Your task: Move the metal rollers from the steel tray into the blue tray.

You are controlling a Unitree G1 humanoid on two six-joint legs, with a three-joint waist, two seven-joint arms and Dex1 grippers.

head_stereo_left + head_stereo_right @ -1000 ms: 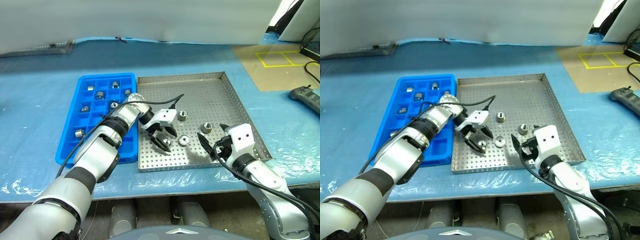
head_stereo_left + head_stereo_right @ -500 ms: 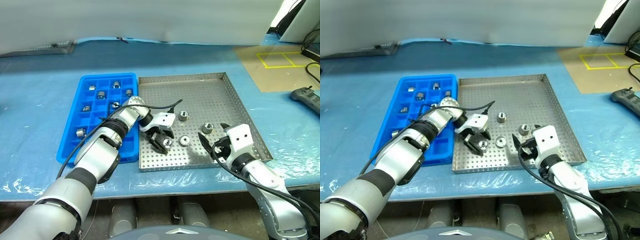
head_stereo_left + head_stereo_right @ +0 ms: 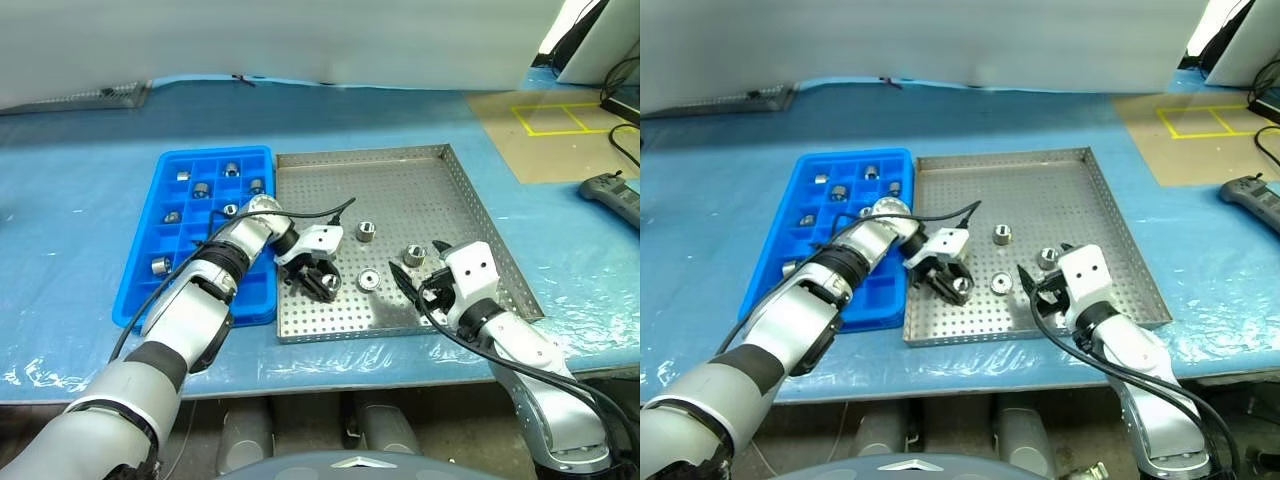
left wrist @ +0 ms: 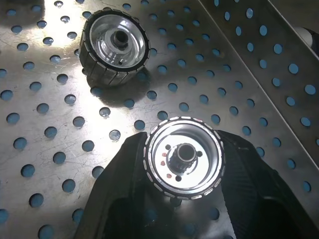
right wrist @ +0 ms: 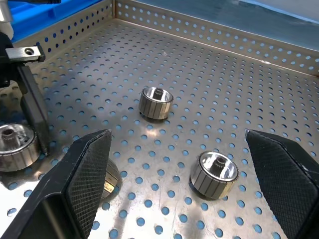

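Note:
The steel tray (image 3: 360, 153) lies on the blue-covered table, with the blue tray (image 3: 255, 292) against its left side. Three loose metal rollers (image 3: 367, 232) (image 3: 414, 255) (image 3: 369, 281) rest in the steel tray's front half. My left gripper (image 3: 325, 282) reaches in from the left and is shut on a fourth roller (image 4: 183, 158), low over the perforated floor, with another roller (image 4: 115, 47) close by. My right gripper (image 3: 413, 287) hovers open over the tray's front right, nothing between its fingers (image 5: 84, 184). Several rollers (image 3: 201, 191) sit in the blue tray's compartments.
A grey handheld controller (image 3: 612, 195) lies at the far right of the table. Yellow tape lines (image 3: 555, 115) mark a brown board at the back right. The steel tray's raised rim (image 5: 209, 32) stands beyond the right gripper.
The left gripper's fingers, open around a roller a second ago, have shut on it. Both hands have stayed nearly in place.

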